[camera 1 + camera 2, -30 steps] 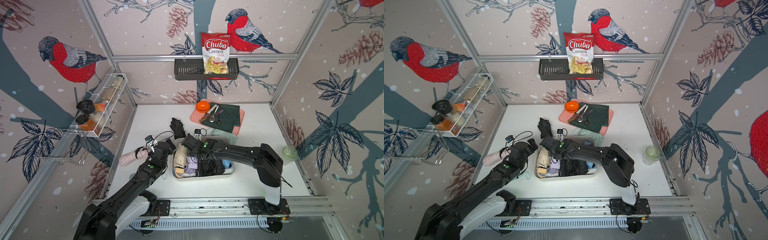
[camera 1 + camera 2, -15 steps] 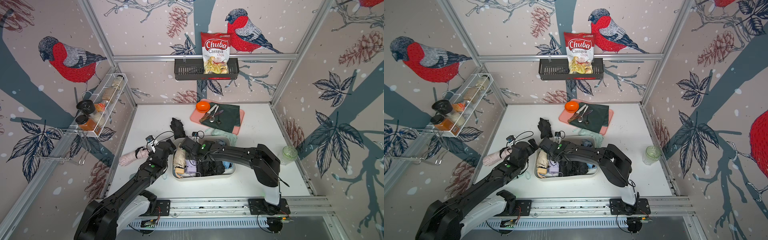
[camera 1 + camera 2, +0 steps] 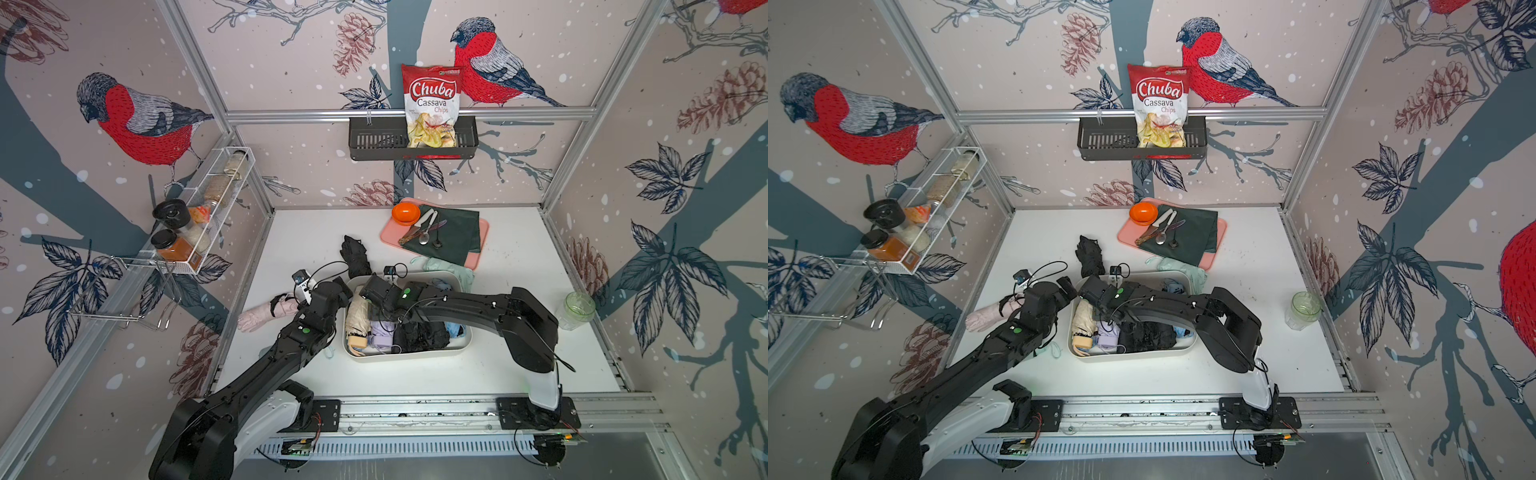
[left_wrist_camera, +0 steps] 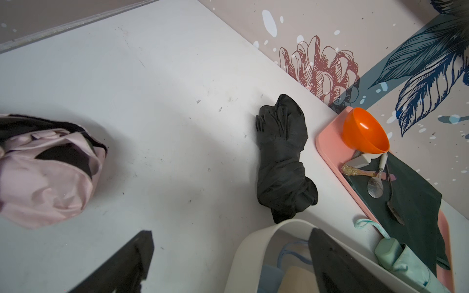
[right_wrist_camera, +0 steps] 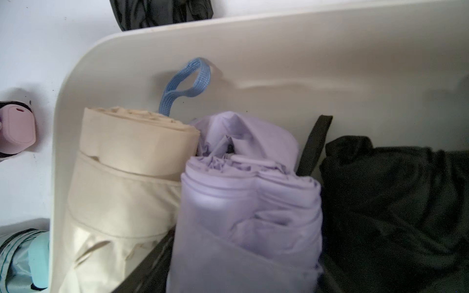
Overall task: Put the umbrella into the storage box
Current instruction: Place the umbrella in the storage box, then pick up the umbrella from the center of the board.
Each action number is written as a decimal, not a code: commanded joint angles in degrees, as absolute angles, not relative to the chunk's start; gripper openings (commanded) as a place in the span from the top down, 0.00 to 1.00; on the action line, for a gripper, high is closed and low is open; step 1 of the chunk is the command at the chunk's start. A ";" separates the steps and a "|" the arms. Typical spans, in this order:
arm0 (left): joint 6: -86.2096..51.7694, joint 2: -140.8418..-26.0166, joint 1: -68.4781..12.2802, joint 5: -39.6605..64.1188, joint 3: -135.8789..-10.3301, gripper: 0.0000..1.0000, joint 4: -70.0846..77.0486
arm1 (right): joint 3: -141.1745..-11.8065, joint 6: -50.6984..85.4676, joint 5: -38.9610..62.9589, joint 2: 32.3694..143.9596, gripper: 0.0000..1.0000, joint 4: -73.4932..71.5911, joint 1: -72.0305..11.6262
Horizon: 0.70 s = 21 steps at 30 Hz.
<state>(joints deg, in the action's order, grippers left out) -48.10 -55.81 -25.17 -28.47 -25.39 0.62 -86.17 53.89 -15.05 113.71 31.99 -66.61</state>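
Right claw (image 3: 380, 311) edged downward over storage box (image 3: 415, 356), lavender umbrella (image 5: 248, 203) lying front-to-back

The lavender umbrella (image 5: 243, 215) is blurred and cut off by the picture's edge.

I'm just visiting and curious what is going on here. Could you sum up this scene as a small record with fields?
Box: cream storage box on the white table
Inside the box: beige umbrella, lilac umbrella, black umbrella
Outside the box: pink umbrella, second black umbrella, mint umbrella
Left gripper: open, empty, at the box's corner
Right gripper: over the box, at the lilac umbrella; grip unclear
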 commanded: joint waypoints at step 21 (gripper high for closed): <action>-43.30 -54.22 -25.04 -28.65 -27.15 0.01 1.40 | -81.19 48.25 -27.03 95.23 0.01 41.04 -53.34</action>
<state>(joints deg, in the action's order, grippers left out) -44.97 -54.15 -25.17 -28.27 -27.03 -0.38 -83.50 50.17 -24.38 97.56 38.98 -56.31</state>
